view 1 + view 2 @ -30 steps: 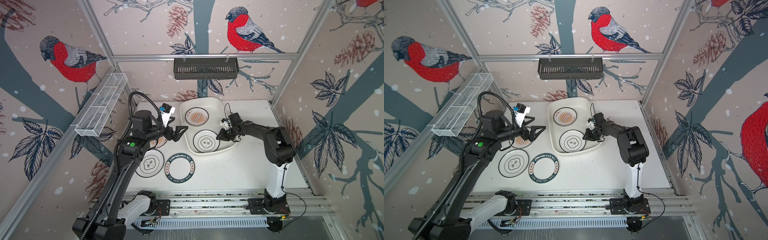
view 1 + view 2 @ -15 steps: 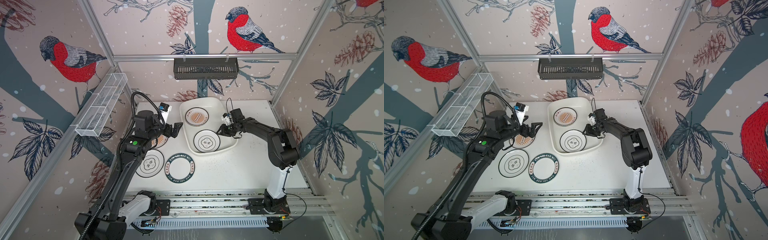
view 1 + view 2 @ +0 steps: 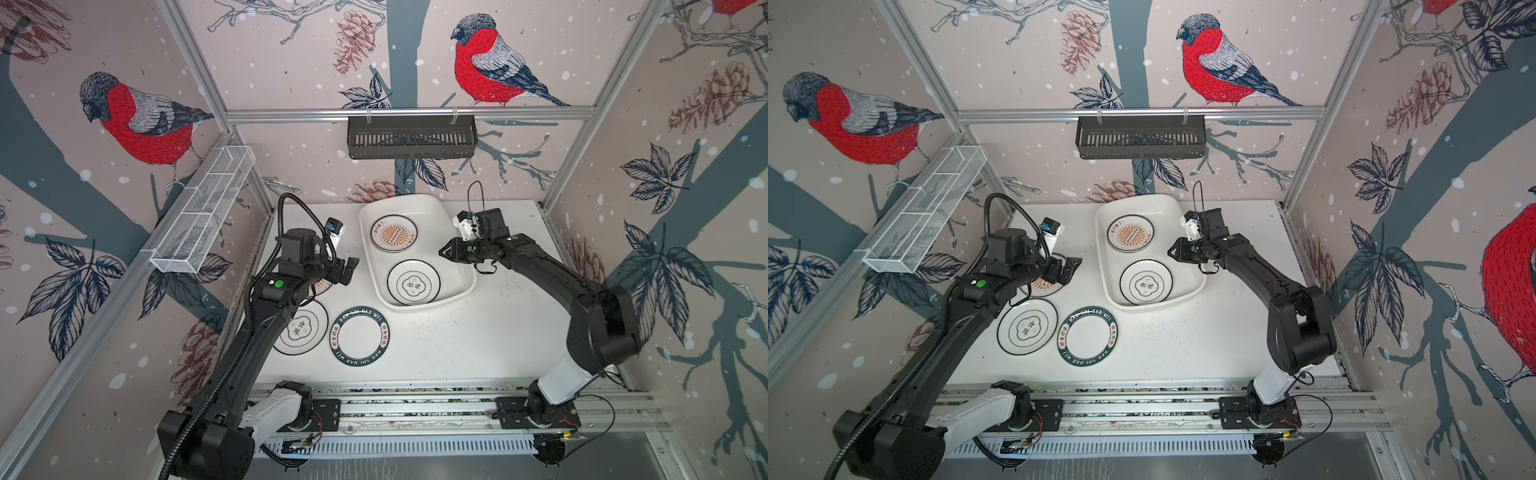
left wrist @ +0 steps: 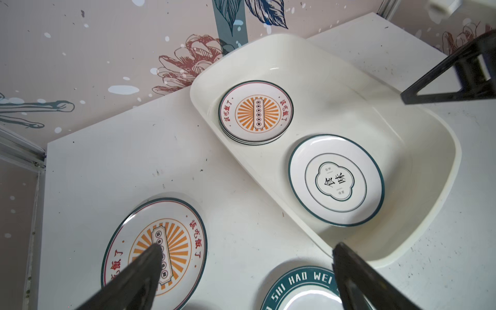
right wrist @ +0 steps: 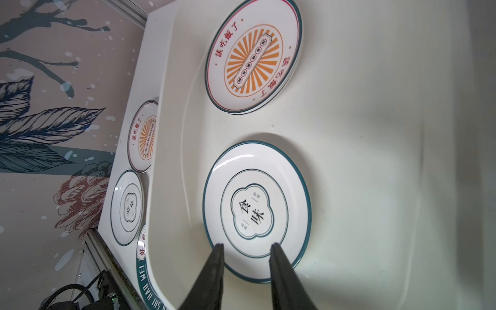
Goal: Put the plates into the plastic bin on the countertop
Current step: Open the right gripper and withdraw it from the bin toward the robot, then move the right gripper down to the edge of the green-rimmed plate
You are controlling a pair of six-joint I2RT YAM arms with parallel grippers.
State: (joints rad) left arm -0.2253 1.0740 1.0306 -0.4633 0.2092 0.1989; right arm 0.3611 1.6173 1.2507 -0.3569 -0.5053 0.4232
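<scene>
Hovering spread wide, the left hand [image 4: 248,245] is the nearer one — the sunburst plate [image 4: 171,222] lies on the table [image 4: 107,161] just below it, beside the plastic bin [image 4: 389,112]; the right hand [image 3: 444,252], slightly parted, holds nothing.

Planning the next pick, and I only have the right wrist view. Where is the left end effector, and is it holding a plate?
Observer: The left end effector is wide open and empty, hanging near the sunburst plate on the countertop.
Operator: I see only an edge of the lettered plate. Is it covered?
Observer: No. In a top view it lies flat and uncovered in front of the plastic bin.
Operator: And the emblem plate beside it?
Observer: The left arm crosses over part of it.
</scene>
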